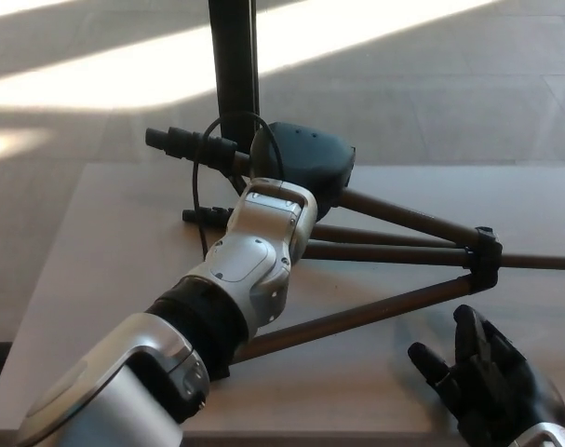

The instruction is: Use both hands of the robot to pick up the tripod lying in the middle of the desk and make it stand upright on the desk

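Left hand (305, 163) hiding part of tripod (403, 219) leg, right hand (491, 372) cropped

The desk (96, 270) presents a pale, matt surface resembling a smooth laminate with faint wood tone.

The tripod (394, 251) has slender legs of brown, semi-gloss metal tubing; the collar joining them, at 3 o'clock of the picture, appears to be black matt plastic.

The left hand (305, 158), at 12 o'clock of the tripod legs, has a dark, smooth matt shell with small dimples. Its forearm casing is glossy silver-white plastic or painted metal, with a black ribbed section behind it.

The right hand (491, 377), at 5 o'clock, is black, slightly shiny, with segmented fingers.

The floor (431, 84) beyond shows grey, matt tiles.
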Controlling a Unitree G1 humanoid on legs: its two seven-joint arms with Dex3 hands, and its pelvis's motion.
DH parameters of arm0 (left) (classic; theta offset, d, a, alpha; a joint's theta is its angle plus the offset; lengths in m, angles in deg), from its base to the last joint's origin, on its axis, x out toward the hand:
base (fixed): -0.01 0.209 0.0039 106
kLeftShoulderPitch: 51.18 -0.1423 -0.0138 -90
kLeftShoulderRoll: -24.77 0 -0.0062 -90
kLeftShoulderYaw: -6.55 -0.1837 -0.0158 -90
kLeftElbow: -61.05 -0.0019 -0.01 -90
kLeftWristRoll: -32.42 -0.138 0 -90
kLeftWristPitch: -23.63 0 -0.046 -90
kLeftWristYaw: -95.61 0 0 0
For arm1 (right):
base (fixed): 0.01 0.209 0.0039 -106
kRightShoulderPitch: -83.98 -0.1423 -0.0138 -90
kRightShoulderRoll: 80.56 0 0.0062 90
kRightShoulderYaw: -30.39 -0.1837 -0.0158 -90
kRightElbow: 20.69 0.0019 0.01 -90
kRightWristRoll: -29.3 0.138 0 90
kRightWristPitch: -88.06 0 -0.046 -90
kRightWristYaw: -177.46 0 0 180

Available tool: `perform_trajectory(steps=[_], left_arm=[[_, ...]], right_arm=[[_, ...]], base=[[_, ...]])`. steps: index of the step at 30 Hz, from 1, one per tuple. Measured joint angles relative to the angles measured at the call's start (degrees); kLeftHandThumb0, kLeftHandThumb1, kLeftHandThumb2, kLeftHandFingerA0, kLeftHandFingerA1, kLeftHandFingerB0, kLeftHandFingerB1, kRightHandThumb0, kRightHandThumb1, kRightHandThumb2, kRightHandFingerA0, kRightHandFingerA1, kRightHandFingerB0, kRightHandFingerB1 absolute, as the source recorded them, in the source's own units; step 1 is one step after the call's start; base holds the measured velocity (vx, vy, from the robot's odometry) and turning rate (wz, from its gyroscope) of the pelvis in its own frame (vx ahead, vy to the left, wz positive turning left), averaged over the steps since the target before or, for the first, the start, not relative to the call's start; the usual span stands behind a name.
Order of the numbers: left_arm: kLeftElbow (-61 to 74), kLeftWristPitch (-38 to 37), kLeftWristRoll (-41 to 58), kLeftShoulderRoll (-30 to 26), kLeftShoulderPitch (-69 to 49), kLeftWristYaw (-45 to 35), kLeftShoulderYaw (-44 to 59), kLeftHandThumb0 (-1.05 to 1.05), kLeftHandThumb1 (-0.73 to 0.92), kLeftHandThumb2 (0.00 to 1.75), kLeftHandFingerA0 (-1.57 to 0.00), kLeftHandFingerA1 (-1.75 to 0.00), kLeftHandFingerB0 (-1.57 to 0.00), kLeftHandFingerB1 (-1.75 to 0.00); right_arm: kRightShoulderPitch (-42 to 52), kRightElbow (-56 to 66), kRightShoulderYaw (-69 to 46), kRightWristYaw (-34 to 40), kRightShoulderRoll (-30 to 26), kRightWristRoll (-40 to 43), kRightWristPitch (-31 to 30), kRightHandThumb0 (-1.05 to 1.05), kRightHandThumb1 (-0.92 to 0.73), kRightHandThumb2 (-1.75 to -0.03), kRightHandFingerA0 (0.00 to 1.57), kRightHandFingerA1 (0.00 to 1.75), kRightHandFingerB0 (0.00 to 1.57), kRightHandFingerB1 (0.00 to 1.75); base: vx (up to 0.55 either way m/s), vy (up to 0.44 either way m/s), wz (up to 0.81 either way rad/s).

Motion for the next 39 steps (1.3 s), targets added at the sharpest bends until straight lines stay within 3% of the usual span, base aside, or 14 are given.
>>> perform_trajectory(steps=[4,8,9,11,12,14,16,17,18,30,31,32,33,39], left_arm=[[0.05,-0.33,0.13,-0.05,0.0,0.01,0.1,-0.37,0.8,0.7,-0.84,-1.25,-0.76,-0.78],[0.05,-1.05,0.44,-0.08,0.0,0.01,0.44,-0.35,0.77,0.67,-0.82,-1.32,-0.78,-0.97],[0.05,-1.33,0.49,-0.08,0.01,0.01,0.57,-0.34,0.73,0.69,-0.86,-1.68,-0.78,-1.36],[0.05,-1.59,0.55,-0.08,0.01,0.04,0.87,-0.37,0.73,0.67,-0.91,-1.71,-0.78,-1.31],[0.05,-1.72,0.58,-0.08,0.01,0.05,0.98,-0.42,0.54,0.97,-1.19,-1.36,-0.93,-1.15],[0.06,-1.96,0.6,-0.07,0.03,0.08,1.24,-0.29,0.65,0.7,-0.89,-1.75,-0.77,-1.24],[0.11,-2.16,0.6,-0.08,0.09,0.2,1.61,-0.27,0.62,0.75,-0.89,-1.71,-0.78,-1.27],[0.11,-2.28,0.6,-0.15,0.15,0.21,1.76,-0.25,0.58,0.77,-0.91,-1.71,-0.59,-0.85],[0.11,-2.46,0.6,-0.23,0.27,0.24,1.94,-0.24,0.6,0.77,-0.88,-1.69,-0.65,-0.84],[0.02,-4.53,0.78,-1.25,3.47,0.32,3.29,-0.25,0.65,0.75,-0.94,-1.68,-0.72,-1.33],[0.03,-4.68,1.12,-1.17,3.6,0.32,4.17,-0.36,0.53,1.0,-1.15,-1.31,-0.9,-1.12],[0.02,-4.74,1.39,-1.09,3.72,0.34,4.69,-0.32,0.7,0.69,-0.87,-1.68,-0.73,-1.4],[0.02,-4.76,1.65,-1.0,3.83,0.34,5.2,-0.3,0.68,0.75,-0.88,-1.67,-0.73,-1.37],[0.05,-4.89,2.18,-0.34,4.84,0.35,7.27,-0.25,0.64,0.82,-0.86,-1.65,-0.74,-1.33]], right_arm=[[-0.24,-0.08,0.85,0.89,0.0,1.15,0.15,-0.56,-0.68,-0.6,0.11,0.86,0.25,0.51],[-0.51,-0.54,1.89,1.57,0.0,2.23,0.21,-0.54,-0.68,-0.6,0.11,0.85,0.24,0.53],[-0.64,-0.77,2.24,1.73,0.0,2.75,0.28,-0.56,-0.71,-0.6,0.1,0.76,0.19,0.5],[-0.95,-1.3,2.69,1.91,0.0,3.57,0.35,-0.57,-0.71,-0.61,0.06,0.83,0.18,0.51],[-1.16,-1.62,2.88,2.01,0.0,4.0,0.39,-0.6,-0.7,-0.6,0.02,0.84,0.18,0.53],[-1.74,-2.45,3.09,2.11,0.0,4.74,0.43,-0.65,-0.53,-0.86,0.04,0.64,0.1,0.54],[-2.36,-3.35,3.16,2.15,0.0,5.62,0.43,-0.64,-0.52,-0.85,0.02,0.6,0.1,0.53],[-2.72,-3.88,3.17,2.14,0.0,6.16,0.46,-0.59,-0.68,-0.61,0.0,0.53,0.13,0.47],[-3.01,-4.39,3.18,2.12,0.0,6.65,0.52,-0.58,-0.67,-0.6,0.0,0.54,0.16,0.48],[-4.18,-7.73,3.21,2.08,-0.01,11.21,2.01,-0.63,-0.5,-0.86,0.0,0.5,0.1,0.52],[-4.29,-8.0,3.24,2.09,0.0,11.72,2.24,-0.63,-0.5,-0.86,0.0,0.49,0.09,0.51],[-4.36,-8.15,3.28,2.09,-0.01,12.03,2.41,-0.63,-0.49,-0.86,0.0,0.47,0.1,0.51],[-4.42,-8.31,3.32,2.1,-0.01,12.35,2.54,-0.6,-0.68,-0.61,0.0,0.47,0.13,0.42],[-4.93,-9.42,3.55,2.3,-0.01,13.72,3.46,-0.65,-0.47,-0.84,0.0,0.45,0.07,0.44]], base=[[0.0,0.0,0.0],[0.0,0.0,0.0],[0.0,0.0,0.0],[0.0,0.0,0.0],[0.0,0.0,0.0],[0.0,0.0,0.0],[0.0,0.0,0.0],[0.0,0.0,0.0],[0.0,0.0,0.0],[0.0,0.0,0.0],[0.0,0.0,0.0],[0.0,0.0,0.0],[0.0,0.0,0.0],[0.0,0.0,0.0]])
